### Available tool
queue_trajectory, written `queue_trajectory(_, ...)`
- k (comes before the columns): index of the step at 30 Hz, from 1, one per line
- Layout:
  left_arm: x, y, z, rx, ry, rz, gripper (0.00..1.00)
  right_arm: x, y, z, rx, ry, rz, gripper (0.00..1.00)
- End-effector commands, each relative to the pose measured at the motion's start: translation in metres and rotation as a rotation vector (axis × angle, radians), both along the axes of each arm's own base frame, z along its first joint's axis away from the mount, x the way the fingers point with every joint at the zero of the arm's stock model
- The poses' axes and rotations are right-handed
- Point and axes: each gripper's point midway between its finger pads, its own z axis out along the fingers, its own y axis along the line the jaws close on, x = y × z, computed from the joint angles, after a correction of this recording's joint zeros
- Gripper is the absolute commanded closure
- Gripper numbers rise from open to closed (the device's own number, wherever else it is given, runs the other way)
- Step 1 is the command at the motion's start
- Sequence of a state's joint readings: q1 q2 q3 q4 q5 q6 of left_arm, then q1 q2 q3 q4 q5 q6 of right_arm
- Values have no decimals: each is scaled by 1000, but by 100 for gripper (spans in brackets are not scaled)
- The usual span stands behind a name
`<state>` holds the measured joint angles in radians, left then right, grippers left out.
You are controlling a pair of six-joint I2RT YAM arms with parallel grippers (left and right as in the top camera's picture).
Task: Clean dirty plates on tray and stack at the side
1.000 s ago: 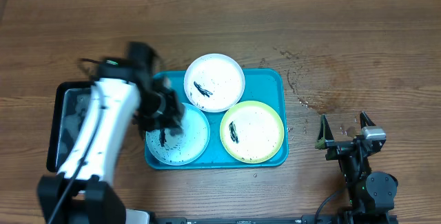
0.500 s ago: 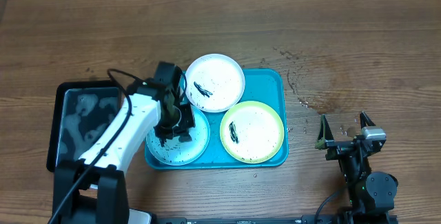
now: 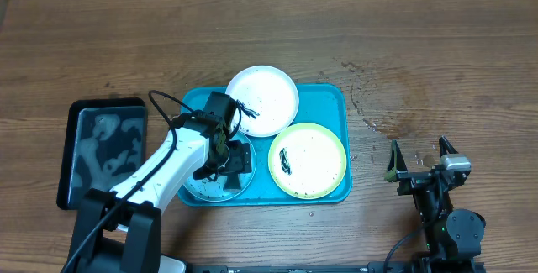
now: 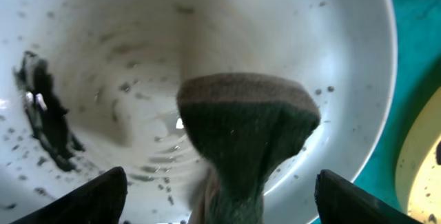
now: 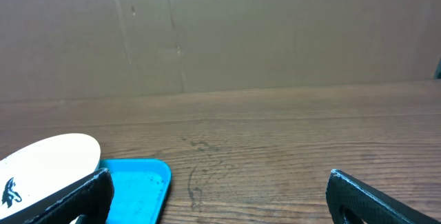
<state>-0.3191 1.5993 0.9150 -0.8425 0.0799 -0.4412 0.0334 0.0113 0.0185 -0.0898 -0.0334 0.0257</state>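
Observation:
The turquoise tray point(image 3: 332, 98) holds three plates: a white one point(image 3: 262, 98) at the back, a yellow-green rimmed one point(image 3: 308, 160) at the right, and a light blue one point(image 3: 195, 189) at the front left, each with black smears. My left gripper point(image 3: 224, 159) hangs low over the light blue plate point(image 4: 103, 58) and is open. A dark green sponge point(image 4: 248, 120) lies on that plate between the spread fingers, touching neither. A black smear point(image 4: 45, 114) sits left of the sponge. My right gripper point(image 3: 418, 151) stands open over bare wood, right of the tray.
A smaller black tray point(image 3: 102, 151) with wet patches sits left of the turquoise one. Dark stains point(image 3: 378, 97) mark the wood at the right. In the right wrist view the tray corner point(image 5: 138, 179) and white plate point(image 5: 48, 158) lie ahead, with a cardboard wall point(image 5: 220, 31) behind.
My left arm moved down over the light blue plate. Its jaws, shut on the sponge before, have opened. The right arm has not moved.

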Motion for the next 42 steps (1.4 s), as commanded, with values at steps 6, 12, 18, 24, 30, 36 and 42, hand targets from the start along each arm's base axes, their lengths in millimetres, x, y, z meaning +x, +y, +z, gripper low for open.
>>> queue_trajectory(6,46,2,87,-15,-89,30,11,0,-3,-2,-1,-1,-13,0)
queue_trajectory(12,71,11,181,-66,-236,146,11,0,-3,-2,-1,-1,-14,0)
queue_trajectory(18,67,58,249,-112,-381,404,0,0,-3,-2,-1,-1,-13,0)
queue_trajectory(24,39,89,239,-64,-277,502,0,-5,27,27,84,-108,165,0)
queue_trajectory(30,41,88,233,-61,-251,501,0,-54,103,61,403,-81,710,0)
queue_trajectory(36,40,88,231,-57,-242,494,0,-126,91,186,376,-636,822,0)
queue_trajectory(42,39,88,231,-56,-238,494,0,-112,97,231,202,-370,714,0)
